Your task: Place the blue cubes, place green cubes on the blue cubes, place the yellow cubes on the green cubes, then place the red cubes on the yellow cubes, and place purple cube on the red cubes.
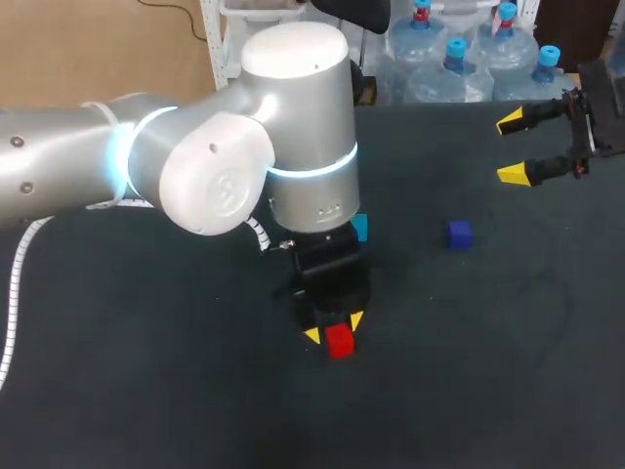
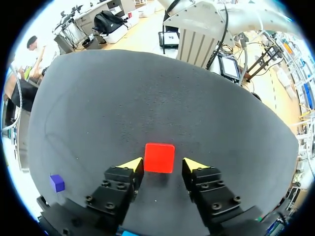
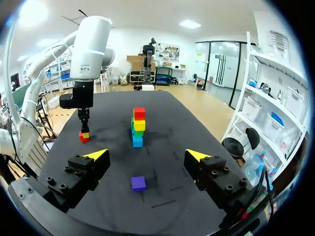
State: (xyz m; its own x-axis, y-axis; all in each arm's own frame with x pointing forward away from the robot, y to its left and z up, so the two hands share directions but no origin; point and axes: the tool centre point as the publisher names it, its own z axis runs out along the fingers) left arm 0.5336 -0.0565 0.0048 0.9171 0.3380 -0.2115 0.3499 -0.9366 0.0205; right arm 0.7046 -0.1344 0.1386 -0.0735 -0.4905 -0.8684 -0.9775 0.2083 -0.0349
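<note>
My left gripper [image 1: 334, 328] slightly open astride red cube [image 2: 159, 157], dark matte tabletop [image 1: 488, 371], my right gripper [image 1: 515, 149] wide, purple cube [image 1: 460, 234] nearer right edge

"How much of the stack of coloured cubes [image 3: 138, 127] showed from the head camera?"

"Almost none. The silver left arm [image 1: 293, 147] covered it, and only a light-blue corner [image 1: 360, 228] stuck out beside the wrist."

"And the small red cube [image 1: 339, 341]?"

"Its far side sat hidden under the left gripper [image 1: 333, 328]. From the right wrist it was too small to tell whether the fingers touched it."

"Anything cut off?"

"The right gripper [image 1: 515, 149] lost its body past the head view's edge. In the left wrist view a light-blue sliver [image 2: 129, 233] was clipped beneath the finger mounts, too little to name."
</note>
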